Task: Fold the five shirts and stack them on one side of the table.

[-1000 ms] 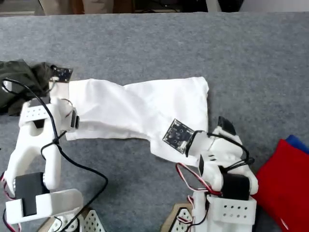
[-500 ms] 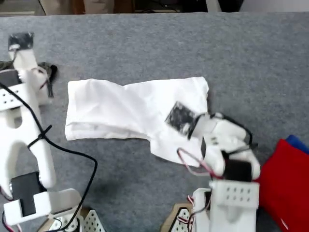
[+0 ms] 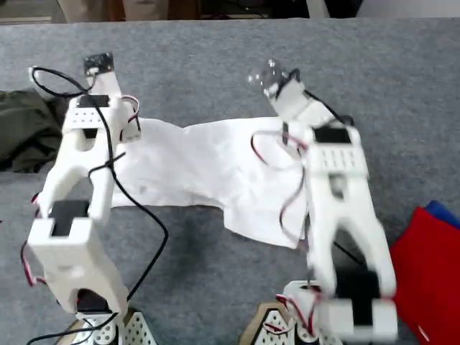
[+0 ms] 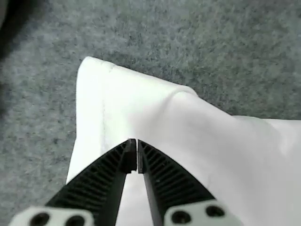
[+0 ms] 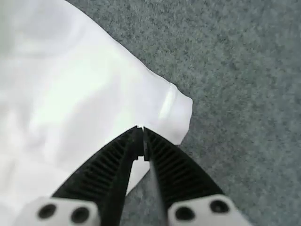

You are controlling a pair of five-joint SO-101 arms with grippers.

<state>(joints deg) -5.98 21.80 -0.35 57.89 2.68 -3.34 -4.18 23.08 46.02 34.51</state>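
Note:
A white shirt (image 3: 208,165) lies spread flat across the middle of the grey table (image 3: 215,57). My left gripper (image 3: 127,129) is shut, its tips just over the shirt's far left corner (image 4: 94,75). My right gripper (image 3: 291,131) is also shut, at the shirt's far right corner (image 5: 181,106). In both wrist views the black jaws meet at their tips over the white cloth (image 4: 197,141), (image 5: 70,84), and no fabric shows pinched between them. The right arm hides part of the shirt's right edge in the high view.
A crumpled dark green shirt (image 3: 25,129) lies at the table's left edge. A red cloth (image 3: 424,266) lies over a blue one (image 3: 442,212) at the near right. Both arm bases stand at the near edge, and bare table runs along the far side.
Both arms have swung from the shirt's near side out over its far corners. The left one passed over the dark green shirt on the way. The white shirt has kept its shape.

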